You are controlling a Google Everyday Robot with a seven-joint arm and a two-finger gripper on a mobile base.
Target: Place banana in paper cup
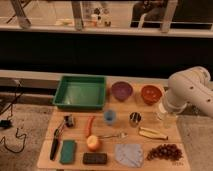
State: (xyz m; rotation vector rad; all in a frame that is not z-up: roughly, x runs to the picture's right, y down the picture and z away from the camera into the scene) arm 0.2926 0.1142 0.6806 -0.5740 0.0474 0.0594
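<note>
The banana (152,133) is pale yellow and lies flat on the wooden table (45,152) at the right, in front of the paper cup. The paper cup (163,121) is pale and almost see-through; it stands upright just behind the banana, right of the metal cup. My white arm (190,92) bends in from the right edge. Its gripper (164,109) hangs at the arm's lower end, just above and behind the paper cup. The gripper is open, holds nothing, and is partly hidden by the arm.
A green tray (80,92), a purple bowl (121,91) and an orange bowl (151,93) line the back. A blue cup (110,116), metal cup (134,119), red-orange stick (90,125), fork (112,135), round fruit (93,143), grapes (164,151), cloth (129,154) and sponge (68,151) fill the front.
</note>
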